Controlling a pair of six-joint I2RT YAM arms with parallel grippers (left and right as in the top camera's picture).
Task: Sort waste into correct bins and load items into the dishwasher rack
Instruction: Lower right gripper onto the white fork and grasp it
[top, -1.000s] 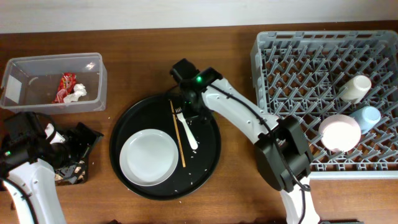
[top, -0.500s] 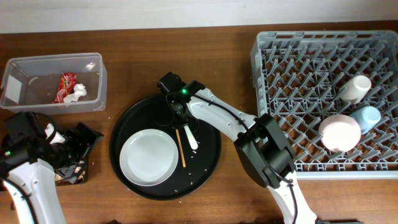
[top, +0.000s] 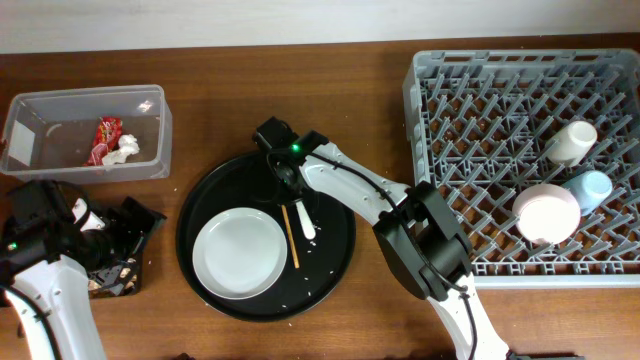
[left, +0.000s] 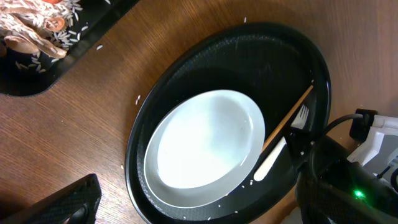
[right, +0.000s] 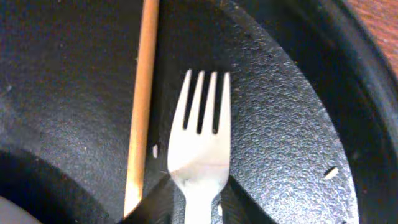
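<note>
**A:** where's the white plastic fork (right: 199, 146) sitting right now?

**B:** it's lying on the big round black tray (top: 340, 255), just beside the thin wooden stick (right: 142, 106). The right gripper (right: 198, 202) is closing around its neck, with a finger on each side. Honestly can't tell if the fork is resting flat or coming off the tray a bit.

**A:** and everything else?

**B:** the white round plate (top: 238, 253) is sitting on that same tray, on the stick's other side. The white cup (top: 570, 142), white bowl (top: 546, 212) and small light-blue cup (top: 594, 188) are resting in the dishwasher rack (top: 480, 120). The red wrapper (top: 107, 133) and crumpled white paper (top: 125, 148) are lying in the clear tub (top: 40, 120). The left gripper (top: 135, 245) is hovering over the flat black tray (left: 25, 93), fingers spread wide and holding nothing.
</note>
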